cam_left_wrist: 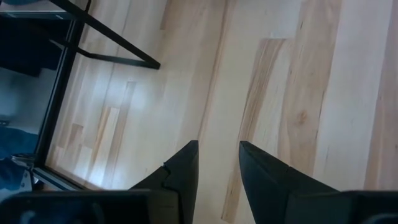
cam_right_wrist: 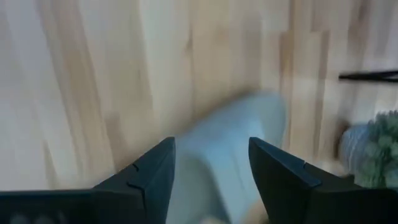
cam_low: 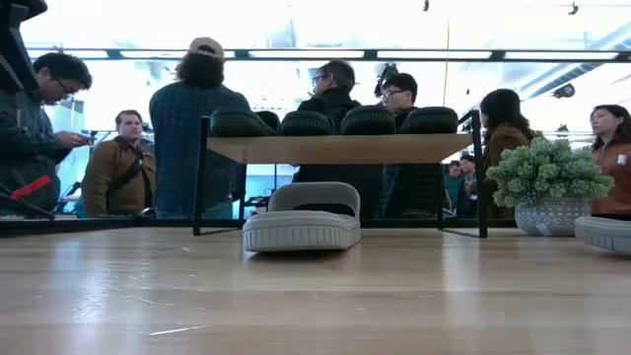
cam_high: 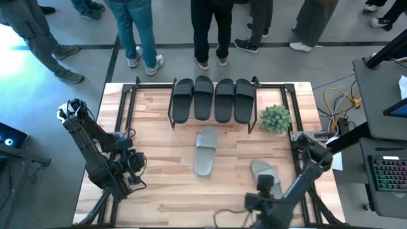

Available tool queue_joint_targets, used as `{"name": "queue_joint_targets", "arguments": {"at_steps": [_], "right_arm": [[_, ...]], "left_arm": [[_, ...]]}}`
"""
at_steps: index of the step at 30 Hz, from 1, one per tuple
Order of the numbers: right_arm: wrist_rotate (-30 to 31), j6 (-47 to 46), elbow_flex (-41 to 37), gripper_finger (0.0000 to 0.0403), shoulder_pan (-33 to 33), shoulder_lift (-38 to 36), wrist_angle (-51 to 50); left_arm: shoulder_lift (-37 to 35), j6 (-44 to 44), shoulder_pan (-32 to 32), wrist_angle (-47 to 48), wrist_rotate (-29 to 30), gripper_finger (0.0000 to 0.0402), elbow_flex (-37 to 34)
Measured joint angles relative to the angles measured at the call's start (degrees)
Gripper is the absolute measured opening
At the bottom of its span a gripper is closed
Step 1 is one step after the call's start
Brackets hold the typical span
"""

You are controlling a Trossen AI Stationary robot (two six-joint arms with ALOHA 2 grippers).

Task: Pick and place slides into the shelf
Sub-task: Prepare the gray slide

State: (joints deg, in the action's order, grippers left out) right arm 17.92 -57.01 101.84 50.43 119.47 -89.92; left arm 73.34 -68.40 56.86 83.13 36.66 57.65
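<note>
Grey slide sits right under my right gripper, fingers partly open and empty. Four black slides already fill the shelf top at 12 o'clock. Next I'd drop, pinch, and carry it there. Left gripper idles, narrowly parted.

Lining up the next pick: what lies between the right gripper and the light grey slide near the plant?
Nothing. In the right wrist view the right gripper, jaws open, looks straight at that slide; bare table, the plant and a black bar show around it.
</note>
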Motion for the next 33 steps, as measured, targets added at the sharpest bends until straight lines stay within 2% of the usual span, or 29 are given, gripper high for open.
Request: {"name": "queue_joint_targets", "arguments": {"at_steps": [4,9,21,28,33], "right_arm": [[-4.32,-0.61,-5.04,0.0203,2.42,-1.73,-0.07],[-4.72,-2.81,-12.24,0.0208,4.23,-4.67,0.78],[-4.56,-0.72,-31.32,0.0209,4.20,-11.61,13.75],[-2.00,2.03,-35.78,0.0197,3.81,-11.82,14.58],[-0.54,3.10,-36.11,0.0156,3.18,-11.79,15.95]], "left_arm": [[-0.17,-0.09,0.00,-0.05,-0.25,0.0100,0.00],[-0.20,-0.18,0.00,-0.11,-0.57,0.0100,0.00],[-0.20,-0.35,-0.24,-0.13,-2.01,0.0100,0.00],[-0.20,-0.39,-0.26,-0.11,-2.16,0.0100,0.00],[-0.20,-0.39,-0.26,-0.09,-2.23,0.0100,0.00]]}}
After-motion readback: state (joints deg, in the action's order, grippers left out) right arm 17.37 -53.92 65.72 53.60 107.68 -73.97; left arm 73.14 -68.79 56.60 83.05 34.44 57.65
